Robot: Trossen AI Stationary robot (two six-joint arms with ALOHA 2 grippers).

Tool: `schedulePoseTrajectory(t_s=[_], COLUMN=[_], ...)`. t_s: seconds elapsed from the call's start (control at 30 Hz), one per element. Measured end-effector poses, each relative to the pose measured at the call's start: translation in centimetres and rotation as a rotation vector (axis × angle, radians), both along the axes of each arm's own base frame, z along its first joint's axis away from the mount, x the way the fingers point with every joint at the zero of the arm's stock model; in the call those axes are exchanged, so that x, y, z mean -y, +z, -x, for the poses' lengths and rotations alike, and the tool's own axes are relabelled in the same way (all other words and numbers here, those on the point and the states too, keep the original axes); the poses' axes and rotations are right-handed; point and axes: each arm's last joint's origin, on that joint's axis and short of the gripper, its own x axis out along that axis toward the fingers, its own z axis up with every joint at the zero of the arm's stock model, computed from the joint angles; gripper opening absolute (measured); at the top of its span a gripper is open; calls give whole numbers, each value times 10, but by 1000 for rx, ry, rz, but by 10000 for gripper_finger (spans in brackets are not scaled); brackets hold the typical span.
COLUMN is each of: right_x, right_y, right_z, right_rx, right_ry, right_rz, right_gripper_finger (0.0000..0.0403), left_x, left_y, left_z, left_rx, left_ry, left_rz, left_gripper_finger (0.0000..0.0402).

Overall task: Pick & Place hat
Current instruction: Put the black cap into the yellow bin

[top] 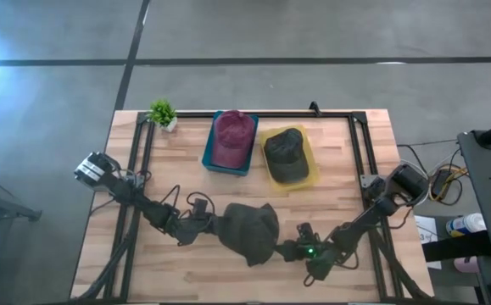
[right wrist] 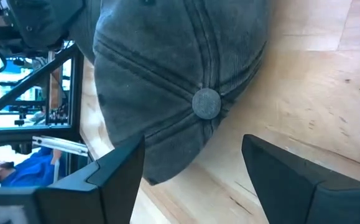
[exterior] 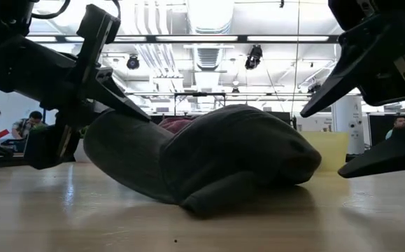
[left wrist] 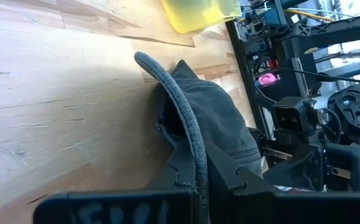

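Observation:
A dark grey cap (top: 249, 229) lies on the wooden table near its front edge, crown on the boards (exterior: 237, 157). My left gripper (top: 204, 224) is at the cap's left side, shut on its brim. My right gripper (top: 289, 251) stands open at the cap's right side. Its two fingers (right wrist: 114, 177) are spread before the crown and its top button (right wrist: 206, 102), and I see no touch. At the back, a maroon hat (top: 233, 138) lies in a blue tray (top: 207, 157) and another dark hat (top: 285, 154) in a yellow tray (top: 311, 178). My left gripper pinches the cap's brim (left wrist: 191, 140) between its two fingers, which come from the table's left, slanting a little down. The brim's curved edge runs out from between the fingers. The brim end is held up off the table (exterior: 111, 140) while the crown rests on the boards.
A small green plant (top: 162, 113) stands at the table's far left corner. A black frame rail (top: 359, 152) runs along the back and sides of the table. Bare wood lies in front of the cap and between the cap and the trays.

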Motion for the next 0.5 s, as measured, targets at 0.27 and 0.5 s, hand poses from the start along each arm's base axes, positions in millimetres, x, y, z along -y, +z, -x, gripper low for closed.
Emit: schedulePoseTrajectory(t_s=[0.27,0.5], right_x=[10,23], right_y=[-2,-3], right_z=[-9,-19], right_rx=[-24,-80], right_ry=[-24,-44], right_rz=[-35,-112], right_gripper_finger=[266,267], left_x=[1,2], left_y=[-3,-4], left_z=[2,4], left_rx=[-31,-47], left_ry=[-12,-18], left_rz=[-16,-15], left_gripper_finger=[10,10])
